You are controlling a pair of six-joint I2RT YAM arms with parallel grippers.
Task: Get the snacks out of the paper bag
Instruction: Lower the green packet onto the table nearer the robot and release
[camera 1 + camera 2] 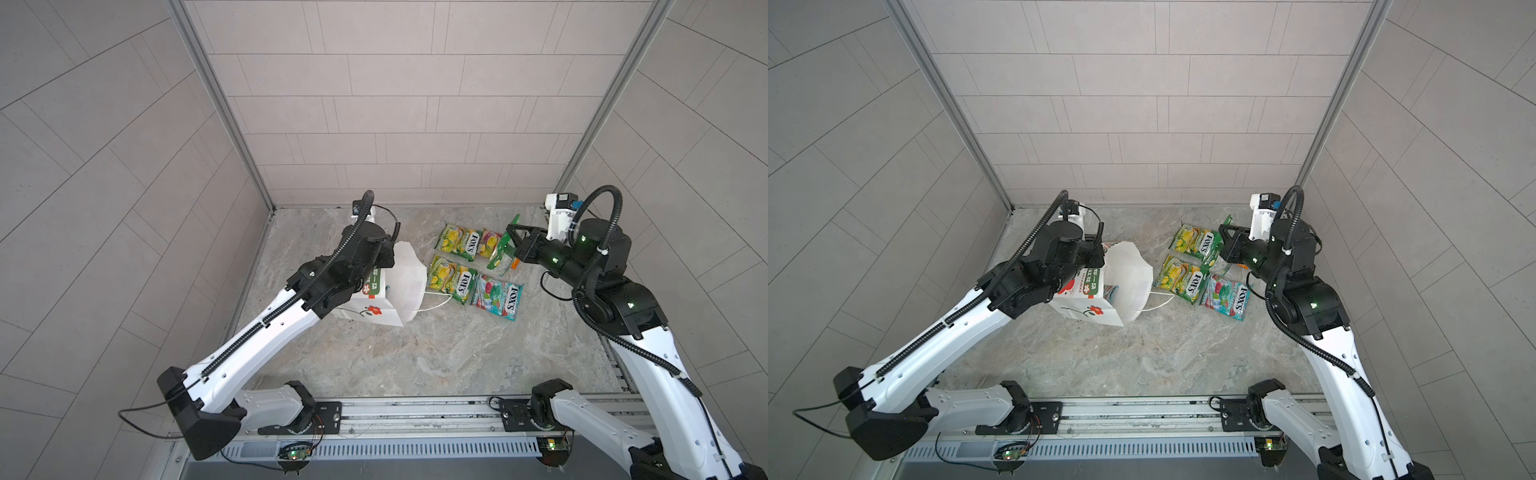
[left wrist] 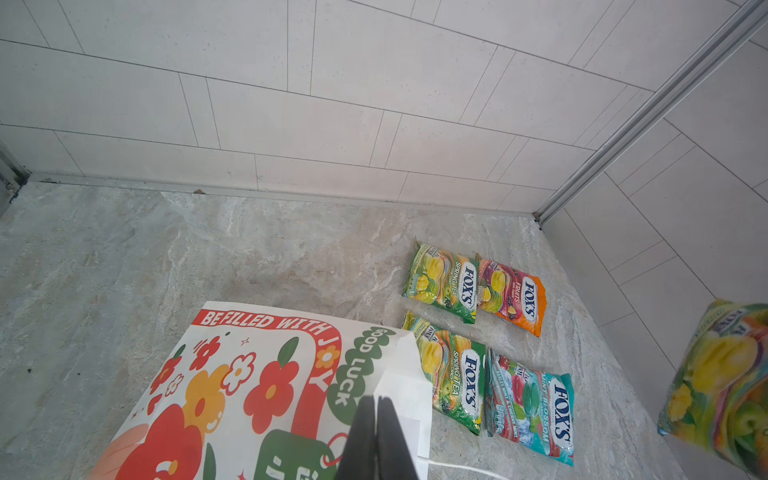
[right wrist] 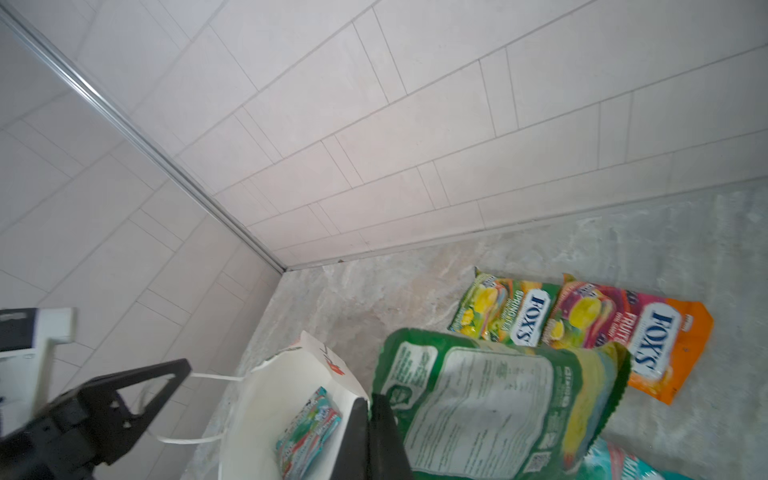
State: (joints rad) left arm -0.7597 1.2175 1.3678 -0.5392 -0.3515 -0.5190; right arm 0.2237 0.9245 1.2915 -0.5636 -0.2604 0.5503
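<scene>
Left wrist view: left gripper [image 2: 377, 436] pinches the paper bag [image 2: 257, 374] lettered "GOOD LUCK", right gripper [image 3: 370, 436] clamps a green packet [image 3: 490, 407] near FOX'S snacks [image 2: 453, 374] by the tabletop's [image 2: 249, 257] far edge

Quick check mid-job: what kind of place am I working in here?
Probably a robot test booth, not a real room: tile-look wall panels framed by aluminium posts, a marble-pattern tabletop, and a metal mounting rail along the front.
</scene>
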